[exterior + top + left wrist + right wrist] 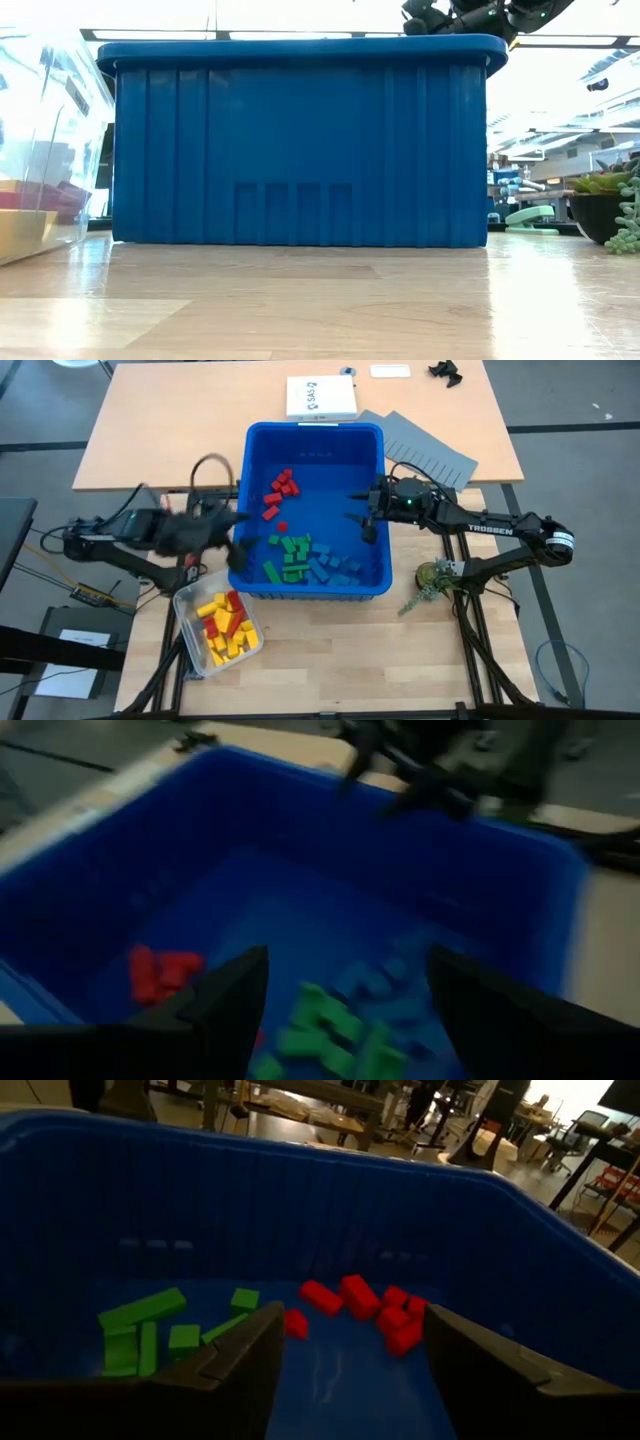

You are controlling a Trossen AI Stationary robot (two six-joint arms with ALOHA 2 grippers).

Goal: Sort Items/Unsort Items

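Blue bin (255,460) holds red (281,488), green (291,556) and seemingly blue blocks (335,564); clear tub (184,603) holds yellow and red. Both grippers (236,540) (362,510) gape empty.

The wooden worktop (330,660) holds a big blue bin (315,435), a clear tub (190,605), a small green plant (432,578) and a grey slotted sheet (425,450).

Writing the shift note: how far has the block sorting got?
Done: red, green and blue blocks lie grouped in the bin.
In hand: nothing; left gripper and right gripper are open, empty, over the bin.
Left: yellow and red blocks mixed in the clear tub.
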